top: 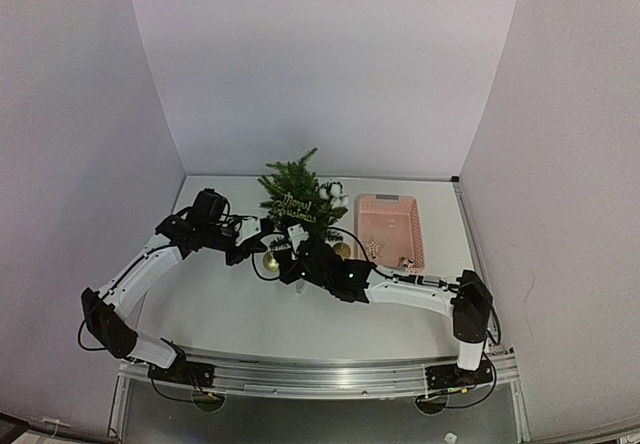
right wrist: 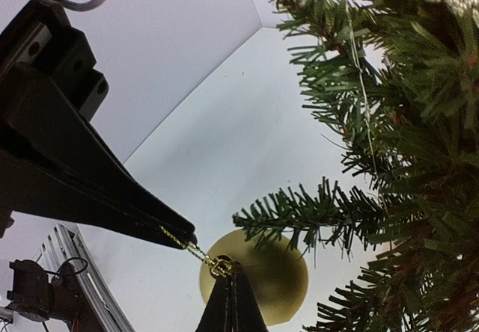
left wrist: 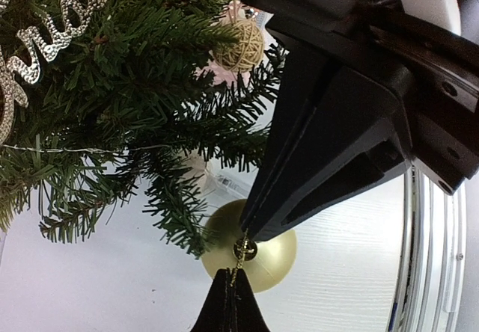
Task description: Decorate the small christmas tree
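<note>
Gold bauble (right wrist: pixel 262 287): smooth, round; your wrist views showed its twisted cord (right wrist: pixel 196 251), too fine to see overhead.
Left gripper (left wrist: pixel 229 302): pressed together on that cord.
Right gripper (right wrist: pixel 231 306): pinched the cord at the cap.
Small christmas tree (top: pixel 297 199): bristly, mid-table, beside pink basket (top: pixel 388 229).

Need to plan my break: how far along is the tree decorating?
Done: the small christmas tree already carries a Merry Christmas sign and a wicker ball. In hand: the left gripper and right gripper both pinch the cord of the gold bauble beside the lower branches; it is not yet hung. Left: a star ornament and another piece wait in the pink basket.
</note>
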`<state>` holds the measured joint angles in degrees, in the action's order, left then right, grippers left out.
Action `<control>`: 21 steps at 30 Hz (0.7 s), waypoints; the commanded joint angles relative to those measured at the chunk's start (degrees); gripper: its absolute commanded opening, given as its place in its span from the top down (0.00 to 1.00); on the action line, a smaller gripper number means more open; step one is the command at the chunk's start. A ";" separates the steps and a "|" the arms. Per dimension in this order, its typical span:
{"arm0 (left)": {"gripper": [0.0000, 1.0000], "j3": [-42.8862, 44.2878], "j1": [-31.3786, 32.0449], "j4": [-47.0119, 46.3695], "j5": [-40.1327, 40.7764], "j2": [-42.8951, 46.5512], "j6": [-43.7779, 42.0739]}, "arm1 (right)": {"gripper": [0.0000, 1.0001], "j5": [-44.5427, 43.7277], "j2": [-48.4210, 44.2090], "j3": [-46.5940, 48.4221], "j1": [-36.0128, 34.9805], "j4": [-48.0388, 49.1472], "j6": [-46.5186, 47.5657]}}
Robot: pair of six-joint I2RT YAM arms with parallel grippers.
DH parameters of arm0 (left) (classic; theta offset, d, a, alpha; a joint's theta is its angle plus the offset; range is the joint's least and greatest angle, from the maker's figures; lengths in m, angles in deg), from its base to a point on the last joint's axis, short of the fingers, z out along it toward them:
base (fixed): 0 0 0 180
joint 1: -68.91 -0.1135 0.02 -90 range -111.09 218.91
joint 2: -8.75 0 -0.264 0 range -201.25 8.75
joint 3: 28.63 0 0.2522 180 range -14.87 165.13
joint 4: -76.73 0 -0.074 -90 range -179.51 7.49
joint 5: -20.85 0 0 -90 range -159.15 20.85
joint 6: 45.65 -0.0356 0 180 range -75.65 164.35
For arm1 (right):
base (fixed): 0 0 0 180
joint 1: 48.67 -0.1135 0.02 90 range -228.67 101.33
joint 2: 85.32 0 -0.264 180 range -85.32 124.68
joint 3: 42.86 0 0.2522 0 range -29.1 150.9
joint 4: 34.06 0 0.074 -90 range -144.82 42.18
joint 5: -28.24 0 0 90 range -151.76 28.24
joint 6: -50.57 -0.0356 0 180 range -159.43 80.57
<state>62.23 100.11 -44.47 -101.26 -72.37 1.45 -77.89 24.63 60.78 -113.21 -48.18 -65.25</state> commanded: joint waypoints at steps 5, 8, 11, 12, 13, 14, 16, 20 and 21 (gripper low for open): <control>1.00 -1.22 0.26 -3.76 1.18 -0.62 2.72 | 1.00 -2.69 -0.15 3.59 0.27 -4.00 -2.55; 1.00 -1.73 0.25 -4.15 1.32 -0.68 2.73 | 1.00 -3.10 0.24 3.88 0.30 -4.11 -2.85; 1.00 -1.87 0.26 -5.85 1.14 -0.80 4.06 | 1.00 -3.55 0.81 4.89 0.30 -4.12 -2.48; 1.00 -1.69 0.26 -6.20 1.06 -0.86 4.35 | 1.00 -3.45 1.10 5.38 0.35 -4.16 -2.42; 1.00 -1.51 0.27 -6.27 1.03 -0.86 4.45 | 1.00 -3.15 1.26 5.62 0.31 -4.15 -2.28; 1.00 -1.31 0.27 -6.07 1.06 -0.82 4.43 | 1.00 -2.60 1.30 5.81 0.33 -4.19 -2.14; 1.00 -1.06 0.26 -5.40 1.10 -0.63 3.92 | 1.00 -1.17 1.25 5.69 0.29 -4.21 -1.70; 1.00 -0.83 0.26 -4.31 0.70 -0.27 2.82 | 1.00 2.84 1.63 6.13 0.29 -4.21 1.16; 1.00 -0.48 0.26 -4.06 0.51 -0.29 2.70 | 0.98 3.24 1.73 6.30 0.28 -4.21 1.80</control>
<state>60.42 100.11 -48.19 -100.42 -73.09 4.32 -78.11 25.35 64.35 -113.18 -52.25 -66.29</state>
